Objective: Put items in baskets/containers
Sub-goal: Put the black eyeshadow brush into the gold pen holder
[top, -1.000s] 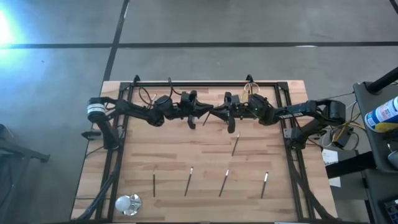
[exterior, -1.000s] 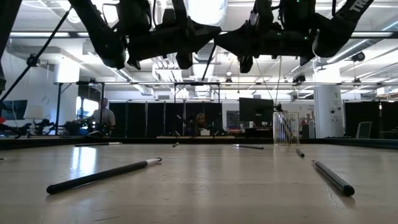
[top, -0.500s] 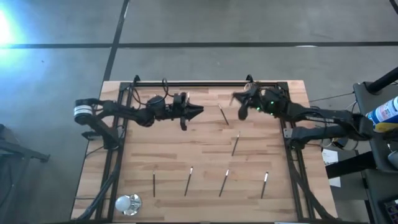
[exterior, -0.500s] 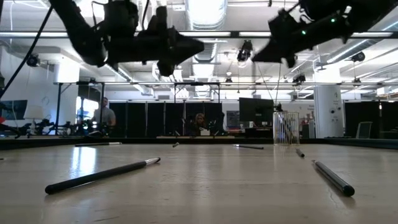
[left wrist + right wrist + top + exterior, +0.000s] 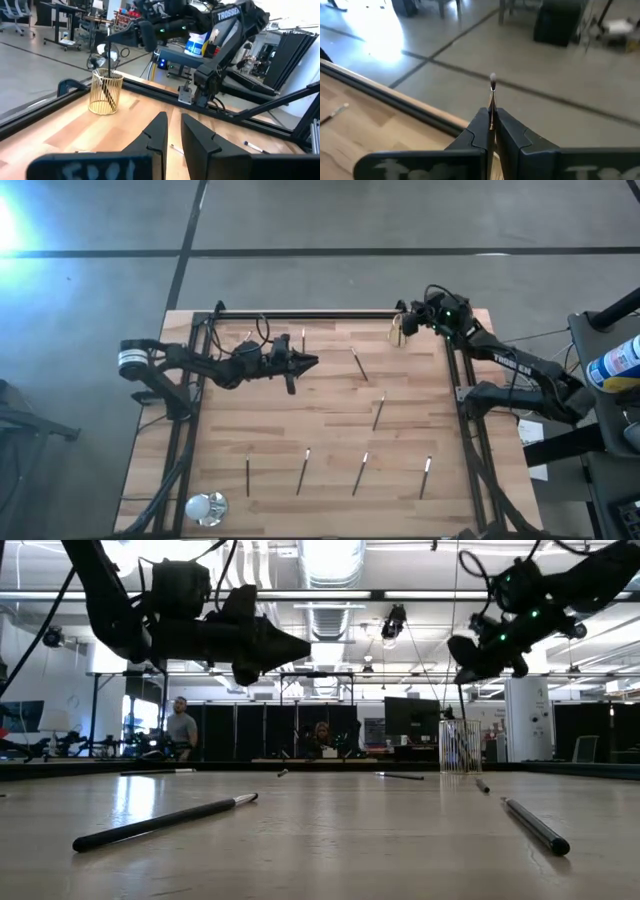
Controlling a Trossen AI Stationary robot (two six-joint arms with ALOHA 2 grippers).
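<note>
The wire cup stands at the table's far right corner with a dark stick leaning inside it. My right gripper hovers over the cup, shut on a stick. My left gripper hangs level above the table's middle left, pointing right, its fingers slightly apart with nothing between them. Several sticks lie flat on the wood: one in the middle, one farther back, and a near row. My right gripper pinches the stick's dark shaft between its two fingertips. The pale tip stands out past the fingers. The fingers come from the table's right side, slanting a little down. The stick is lifted clear of the table, above the cup.
A white shiny ball sits at the near left corner. A black frame rail runs along the far edge and down both sides. Two sticks lie close to the low camera. People stand in the room behind.
Both grippers stood tip to tip over the table's middle and have drawn apart. My right gripper has swung to the far right corner over the cup, turning as it went, with the stick. My left gripper has drawn back toward the left and sunk a little.
</note>
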